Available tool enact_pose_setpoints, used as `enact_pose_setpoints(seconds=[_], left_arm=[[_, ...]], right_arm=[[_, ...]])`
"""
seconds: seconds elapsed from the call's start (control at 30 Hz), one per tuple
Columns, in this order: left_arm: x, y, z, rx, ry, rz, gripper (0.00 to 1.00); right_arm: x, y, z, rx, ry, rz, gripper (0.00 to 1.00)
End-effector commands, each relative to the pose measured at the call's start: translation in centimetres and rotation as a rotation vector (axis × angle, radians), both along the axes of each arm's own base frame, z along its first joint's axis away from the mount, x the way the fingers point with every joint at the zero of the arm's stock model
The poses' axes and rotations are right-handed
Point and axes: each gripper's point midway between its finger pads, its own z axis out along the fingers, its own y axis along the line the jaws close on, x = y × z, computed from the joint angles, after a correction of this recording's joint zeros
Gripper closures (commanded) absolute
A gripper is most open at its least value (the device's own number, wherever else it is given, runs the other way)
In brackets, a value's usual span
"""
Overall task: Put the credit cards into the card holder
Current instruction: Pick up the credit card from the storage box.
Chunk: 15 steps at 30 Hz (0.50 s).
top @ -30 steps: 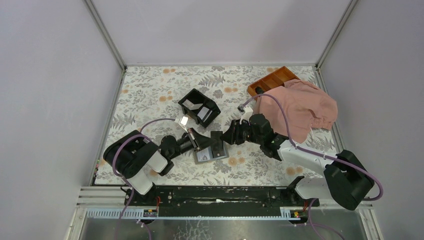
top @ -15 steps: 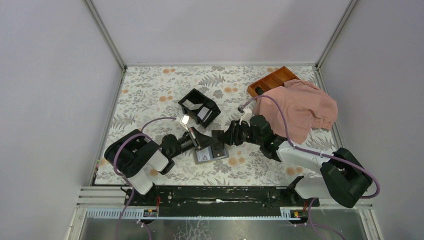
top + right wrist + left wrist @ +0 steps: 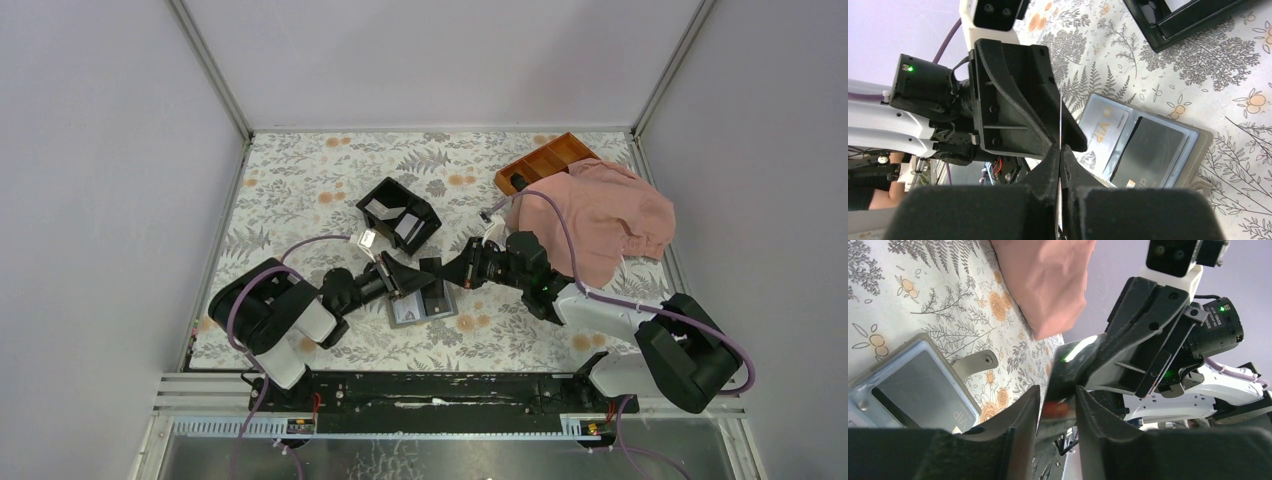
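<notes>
Credit card (image 3: 1060,125) is in the right gripper (image 3: 1060,152). Its jaws are pinched flat on it and the card lies about level, so the right wrist view shows only a thin white line running up from the fingertips. Left gripper (image 3: 1058,392) faces it nose to nose, jaws partway apart with a gap either side of the right fingers. I read it as gripping nothing (a reddish bit sits low in that gap, can't tell what it is). So the card is the right arm's to place.

Card holder (image 3: 1198,155) lies open and flat on the table (image 3: 300,180). In the top view it is just under where the grippers meet, slightly toward the near edge. Its long axis runs roughly left-right across the table, a bit skewed. One panel has a VIP card (image 3: 1108,132) in it, the other looks dark.

Relation that matters: the card plane is about level, the pockets lie flat. The next move probably needs the right arm to lower the card to the holder, then feed it along a pocket mouth. Can't tell which way the mouths open. Left arm is about equally near and could pin the holder's edge.

More pale cards (image 3: 408,228) sit in the black box (image 3: 428,212), farther back on the left side.
</notes>
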Motion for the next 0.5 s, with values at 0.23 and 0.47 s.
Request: enact_pose_setpoints(seconds=[0.23,0.47], left_arm=[[0.4,1.9,1.4,-0.035,-0.044,0.069,0.47],[1.6,4.0,-0.4,0.106,-0.015,0.183,0.44]], right_arm=[[-0.8,0.6,2.4,0.043,-0.046,0.052,1.0],[0.1,-0.4,2.1,-0.049,-0.063,-0.006,1.0]])
